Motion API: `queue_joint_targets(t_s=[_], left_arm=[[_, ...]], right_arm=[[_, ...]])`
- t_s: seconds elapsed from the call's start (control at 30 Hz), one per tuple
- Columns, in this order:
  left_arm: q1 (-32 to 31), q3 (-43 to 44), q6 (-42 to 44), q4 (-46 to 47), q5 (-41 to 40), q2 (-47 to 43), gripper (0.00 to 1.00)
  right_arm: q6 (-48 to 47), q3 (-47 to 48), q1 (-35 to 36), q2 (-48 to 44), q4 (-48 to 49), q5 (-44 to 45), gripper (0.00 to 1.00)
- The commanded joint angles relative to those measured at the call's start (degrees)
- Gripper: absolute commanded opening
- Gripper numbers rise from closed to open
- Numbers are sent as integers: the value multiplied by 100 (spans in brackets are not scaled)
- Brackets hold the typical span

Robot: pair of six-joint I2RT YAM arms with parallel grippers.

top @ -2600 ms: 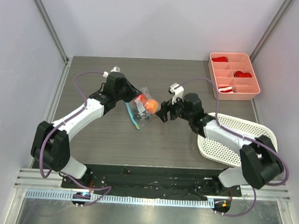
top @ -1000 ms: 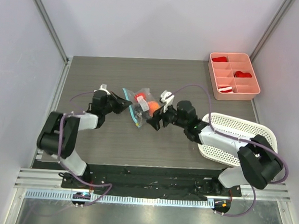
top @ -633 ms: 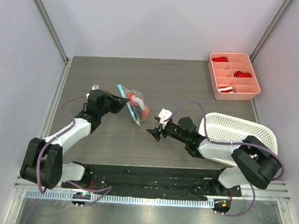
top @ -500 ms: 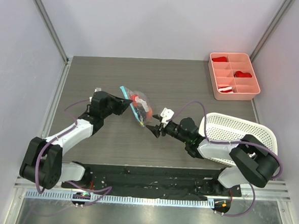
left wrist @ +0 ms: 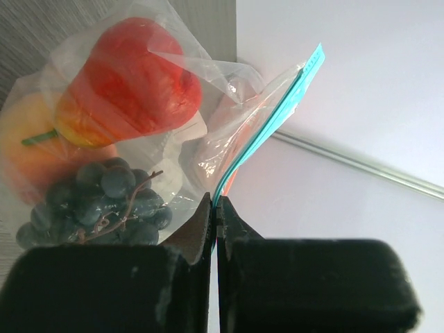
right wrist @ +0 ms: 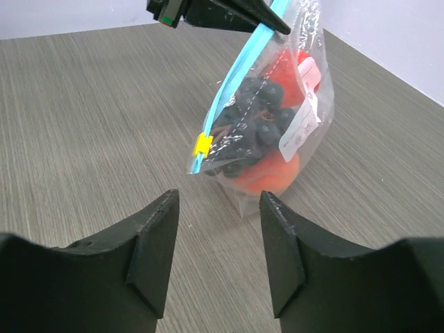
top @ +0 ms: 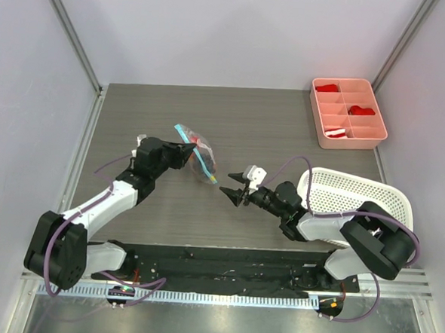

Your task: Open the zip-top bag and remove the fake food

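Note:
The clear zip-top bag (top: 199, 156) with a teal zip strip (right wrist: 236, 90) and a yellow slider (right wrist: 201, 143) hangs tilted, its bottom near or on the table. Inside are a red piece (left wrist: 135, 76), an orange fruit (right wrist: 274, 170) and a black grape cluster (left wrist: 104, 201). My left gripper (top: 184, 152) is shut on the zip strip near its middle; in the left wrist view (left wrist: 216, 208) the strip runs between the closed jaws. My right gripper (top: 231, 190) is open and empty, over the table just in front of the bag, as the right wrist view (right wrist: 216, 208) shows.
A pink divided tray (top: 349, 114) with red-and-white bits stands at the far right corner. A white perforated basket (top: 352, 208) lies at the right, beside my right arm. Grey walls close the table on the left, back and right.
My left gripper has kept hold of the bag and drawn it a little left and nearer. My right gripper has moved a little toward the table front and is now closing, facing the bag.

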Motion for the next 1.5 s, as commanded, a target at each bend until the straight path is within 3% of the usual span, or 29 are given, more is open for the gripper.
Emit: queue_joint_targets(t_s=[0.0,0.1,0.47,0.87,1.47], left_arm=[[-67,271,-248,-3,-225,-94,0],[-77,201,-371,172,-225,-85,0],[-120,157,-389,225,-278,-164,0],[-226,78,-495,392,-313,-76,0],[-384,-63,-574,532,-366,3,0]], right_arm=[[7,99,23,73,459,-322,53],[174,126,41,487,1137,-244,54],[456,293,199,971,1735,-191,50],[570,539,304,1323,1920,-15,43],[737,653,313,1525,2175,415,43]])
